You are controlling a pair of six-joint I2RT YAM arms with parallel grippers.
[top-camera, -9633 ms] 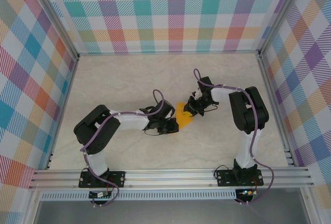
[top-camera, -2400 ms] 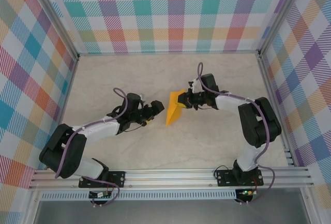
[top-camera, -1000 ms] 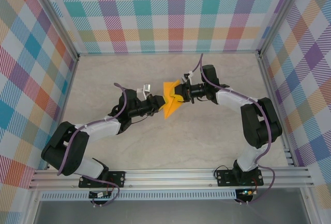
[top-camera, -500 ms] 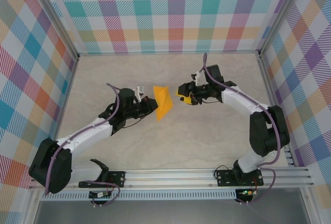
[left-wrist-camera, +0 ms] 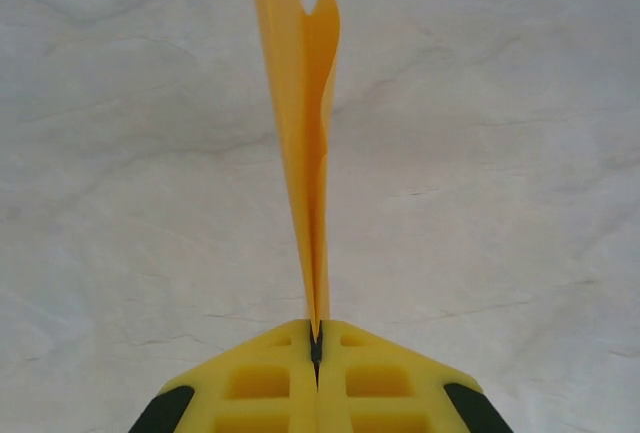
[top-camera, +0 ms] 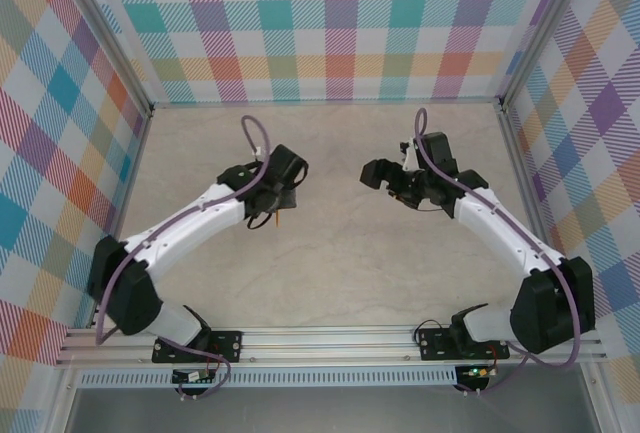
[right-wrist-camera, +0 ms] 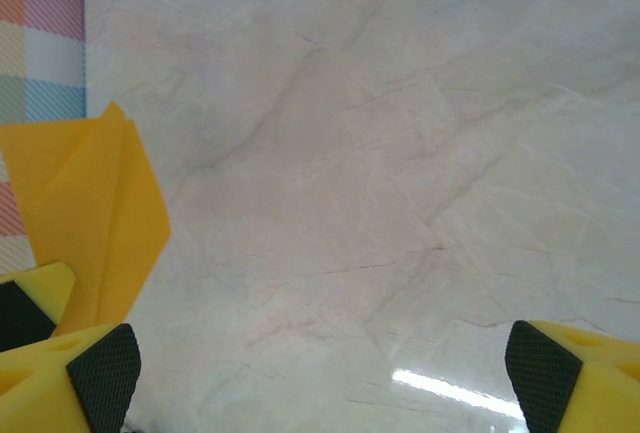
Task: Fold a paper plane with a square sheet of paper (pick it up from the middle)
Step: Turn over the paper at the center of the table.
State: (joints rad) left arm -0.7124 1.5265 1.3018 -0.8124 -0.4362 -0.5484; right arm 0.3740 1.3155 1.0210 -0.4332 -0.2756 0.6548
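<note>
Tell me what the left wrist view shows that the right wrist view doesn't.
Left wrist's own: the edge-on view of the folded paper in the left gripper's shut jaws. Right wrist's own: the right gripper, jaws wide apart with nothing between them, and a strip of plaid wall. Shared: the left gripper, orange-yellow folded paper and the marble table.

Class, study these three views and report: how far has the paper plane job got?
Done: the sheet is folded into a narrow, layered paper plane. In hand: the left pincer is shut on one end of it, holding it edge-on over the table. The right pincer is open. Left: whether folds remain cannot be told; the plane is not yet set down.
</note>
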